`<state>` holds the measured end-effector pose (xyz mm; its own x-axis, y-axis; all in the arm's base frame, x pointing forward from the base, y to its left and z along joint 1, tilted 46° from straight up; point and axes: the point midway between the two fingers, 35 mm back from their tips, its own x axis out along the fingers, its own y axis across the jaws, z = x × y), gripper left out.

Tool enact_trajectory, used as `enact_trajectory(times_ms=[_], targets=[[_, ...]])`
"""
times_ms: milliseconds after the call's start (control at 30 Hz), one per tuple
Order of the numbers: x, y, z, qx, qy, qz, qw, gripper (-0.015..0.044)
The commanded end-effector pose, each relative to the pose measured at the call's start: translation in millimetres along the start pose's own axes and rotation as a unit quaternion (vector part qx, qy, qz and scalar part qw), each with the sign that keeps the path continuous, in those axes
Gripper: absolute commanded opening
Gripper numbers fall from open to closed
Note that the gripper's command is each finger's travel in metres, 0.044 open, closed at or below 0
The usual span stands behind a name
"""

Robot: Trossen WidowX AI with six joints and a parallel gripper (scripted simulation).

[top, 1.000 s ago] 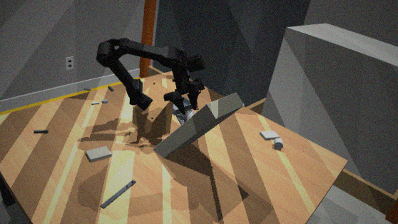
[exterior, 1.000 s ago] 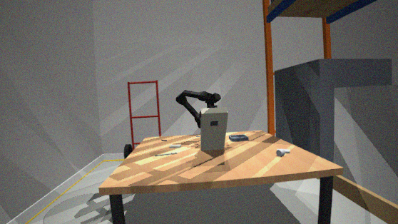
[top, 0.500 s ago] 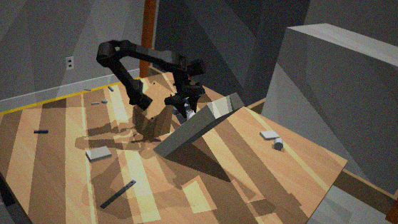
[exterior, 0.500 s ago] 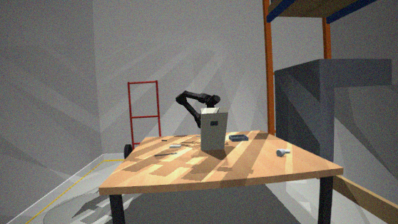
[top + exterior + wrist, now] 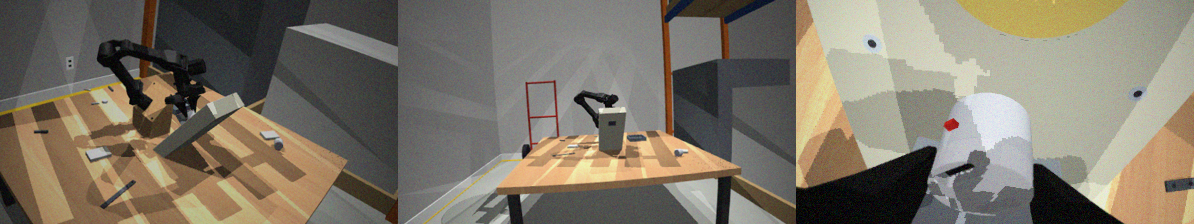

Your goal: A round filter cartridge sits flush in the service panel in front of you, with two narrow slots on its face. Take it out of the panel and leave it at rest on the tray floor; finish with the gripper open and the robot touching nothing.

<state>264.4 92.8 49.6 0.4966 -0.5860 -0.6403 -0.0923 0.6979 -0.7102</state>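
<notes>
In the top view, the gripper (image 5: 190, 110) (image 5: 984, 164) points down behind the raised side of the tilted service panel (image 5: 203, 125) (image 5: 612, 133) (image 5: 1076, 70), with the pale filter cartridge (image 5: 191, 115) (image 5: 996, 125) at its fingertips. The arm (image 5: 121, 73) (image 5: 588, 107) bends over from beside a wooden block (image 5: 151, 123).

In the exterior view, the panel hides the fingers and the cartridge, so their state cannot be told from there. A dark blue tray (image 5: 636, 138) lies on the table (image 5: 598, 171), to the right of the panel in this view.

In the wrist view, the black fingers stand about half open, closed on the cartridge, one on each side. The cartridge is out of the panel's yellow ring (image 5: 1041, 22), showing a red mark (image 5: 951, 124) and a dark slot (image 5: 960, 170). Blue-grey edges (image 5: 1048, 165) show behind it; whether it touches them cannot be told.
</notes>
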Motion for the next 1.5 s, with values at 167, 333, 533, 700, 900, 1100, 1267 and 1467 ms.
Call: enact_trajectory(times_ms=[167,333,533,700,900,1100,1267,1467], targets=[[-15,2,19,0.003,-0.002,0.002,1.0,0.0],[-42,4,23,0.002,-0.001,0.005,1.0,0.0],[-75,4,24,0.002,0.0,0.005,1.0,0.0],[-99,1,23,0.002,-0.001,0.002,1.0,0.0],[-96,23,26,0.002,-0.001,0.003,1.0,0.0],[-91,53,27,0.003,-0.001,0.004,1.0,0.0],[-86,79,25,0.004,-0.001,0.004,1.0,0.0],[-86,83,22,-0.011,0.001,0.01,1.0,0.0]])
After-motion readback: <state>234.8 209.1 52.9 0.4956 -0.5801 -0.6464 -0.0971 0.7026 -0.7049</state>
